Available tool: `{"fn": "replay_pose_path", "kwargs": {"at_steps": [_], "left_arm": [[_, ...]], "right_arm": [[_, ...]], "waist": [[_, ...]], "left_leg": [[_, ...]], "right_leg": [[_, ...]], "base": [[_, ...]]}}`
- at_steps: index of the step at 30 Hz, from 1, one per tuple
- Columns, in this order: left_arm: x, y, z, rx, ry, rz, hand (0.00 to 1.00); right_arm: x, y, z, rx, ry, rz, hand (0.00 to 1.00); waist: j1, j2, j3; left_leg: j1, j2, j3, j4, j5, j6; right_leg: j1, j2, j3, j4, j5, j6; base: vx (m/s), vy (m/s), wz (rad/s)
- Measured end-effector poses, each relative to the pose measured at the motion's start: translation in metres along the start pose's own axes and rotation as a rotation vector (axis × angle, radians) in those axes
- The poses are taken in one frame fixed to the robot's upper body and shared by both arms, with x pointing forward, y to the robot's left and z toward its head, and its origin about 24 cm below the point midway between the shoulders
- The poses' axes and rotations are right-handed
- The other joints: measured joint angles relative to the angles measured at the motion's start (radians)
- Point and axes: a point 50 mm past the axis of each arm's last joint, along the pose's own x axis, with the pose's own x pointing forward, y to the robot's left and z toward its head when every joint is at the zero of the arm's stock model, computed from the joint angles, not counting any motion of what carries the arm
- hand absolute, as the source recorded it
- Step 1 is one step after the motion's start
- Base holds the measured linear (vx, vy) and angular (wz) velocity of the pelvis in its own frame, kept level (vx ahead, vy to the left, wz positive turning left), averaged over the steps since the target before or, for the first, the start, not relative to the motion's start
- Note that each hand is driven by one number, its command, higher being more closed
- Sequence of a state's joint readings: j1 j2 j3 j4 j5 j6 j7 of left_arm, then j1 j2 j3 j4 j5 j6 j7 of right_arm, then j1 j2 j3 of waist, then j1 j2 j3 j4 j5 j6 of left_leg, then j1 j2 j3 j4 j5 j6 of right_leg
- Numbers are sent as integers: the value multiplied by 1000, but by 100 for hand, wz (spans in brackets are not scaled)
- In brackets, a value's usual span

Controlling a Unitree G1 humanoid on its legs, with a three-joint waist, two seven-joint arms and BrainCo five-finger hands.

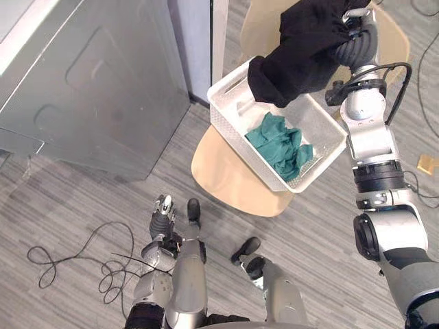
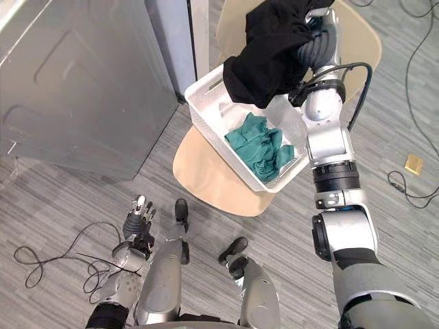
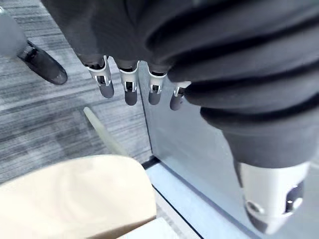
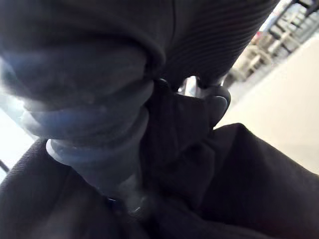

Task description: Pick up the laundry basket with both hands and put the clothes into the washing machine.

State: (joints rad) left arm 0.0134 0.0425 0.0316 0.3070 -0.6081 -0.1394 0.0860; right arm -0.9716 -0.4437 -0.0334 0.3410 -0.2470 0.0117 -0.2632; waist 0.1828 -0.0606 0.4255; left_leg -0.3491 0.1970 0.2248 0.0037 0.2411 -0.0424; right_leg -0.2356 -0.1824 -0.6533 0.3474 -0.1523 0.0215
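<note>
Black garment [image 1: 302, 51], R hand [image 1: 357, 42], over basket rim [image 1: 221, 81]

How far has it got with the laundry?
Early on. The white basket sits on a round wooden stool by the grey machine. In hand: the right hand grips a black garment, lifted above the basket. Left to do: get it into the machine, then the teal garment lying in the basket. The left hand hangs low, open.

place: laundry corner | cues: washing machine [image 1: 96, 82], laundry basket [image 1: 230, 127], grey plank floor [image 1: 82, 219]
</note>
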Motion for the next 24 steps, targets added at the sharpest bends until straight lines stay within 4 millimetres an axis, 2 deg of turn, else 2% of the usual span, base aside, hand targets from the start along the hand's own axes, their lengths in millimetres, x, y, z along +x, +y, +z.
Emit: {"fn": "replay_pose_path", "kwargs": {"at_steps": [4, 6, 10, 12, 13, 15, 16, 18, 21, 24], "left_arm": [[-4, -7, 12, 81, -65, -42, 0], [-7, -12, 21, 114, -107, -66, 0], [-13, -37, 45, 268, -237, -180, 0], [-17, -52, 61, 348, -333, -245, 0], [-19, -57, 68, 381, -371, -263, 0], [-24, -76, 95, 497, -526, -338, 0], [-25, -81, 102, 521, -567, -358, 0], [-27, -102, 128, 593, -717, -441, 0], [-26, -119, 150, 706, -839, -496, 0], [-25, -122, 161, 828, -904, -503, 0]], "right_arm": [[-7, -6, 20, 36, -119, -38, 100], [-9, -9, 31, 50, -172, -48, 100], [-27, -12, 49, 85, -308, -45, 100], [-30, -10, 60, 108, -365, -34, 100], [-32, -7, 63, 117, -384, -16, 100], [-41, 10, 77, 164, -447, 94, 100], [-44, 15, 80, 185, -461, 130, 100], [-57, 29, 91, 257, -516, 260, 100], [-72, 50, 101, 319, -556, 442, 100], [-84, 66, 105, 348, -574, 585, 100]], "waist": [[-3, -2, -57], [-7, -2, -62], [-26, -20, -142], [-39, -21, -146], [-41, -23, -154], [-55, -23, -181], [-62, -24, -189], [-64, -24, -197], [-76, -25, -214], [-88, -25, -235]], "left_leg": [[5, -3, 26, 37, -33, 8], [23, -1, 30, 57, -51, 9], [59, 0, 58, 84, -93, 5], [91, 0, 75, 84, -103, 3], [96, 1, 83, 83, -107, 2], [120, 3, 112, 83, -121, 3], [123, 2, 117, 83, -123, 3], [142, 1, 136, 81, -128, 2], [156, -3, 140, 68, -128, 2], [158, -7, 148, 62, -128, 2]], "right_leg": [[9, -7, 22, -6, 6, 9], [36, -4, 29, -23, 12, 13], [85, 10, 53, -84, 34, 28], [119, 19, 62, -113, 51, 32], [123, 23, 72, -126, 58, 33], [141, 30, 96, -162, 78, 37], [143, 31, 100, -166, 81, 38], [153, 31, 118, -179, 89, 41], [166, 34, 121, -199, 98, 44], [171, 38, 130, -224, 114, 45]], "base": [[41, 0, -11], [62, 1, -16], [79, 24, -17], [76, 33, -22], [55, 45, -39], [58, 53, -35], [66, 51, -27], [45, 39, -21], [32, 34, -3], [45, 39, -5]]}}
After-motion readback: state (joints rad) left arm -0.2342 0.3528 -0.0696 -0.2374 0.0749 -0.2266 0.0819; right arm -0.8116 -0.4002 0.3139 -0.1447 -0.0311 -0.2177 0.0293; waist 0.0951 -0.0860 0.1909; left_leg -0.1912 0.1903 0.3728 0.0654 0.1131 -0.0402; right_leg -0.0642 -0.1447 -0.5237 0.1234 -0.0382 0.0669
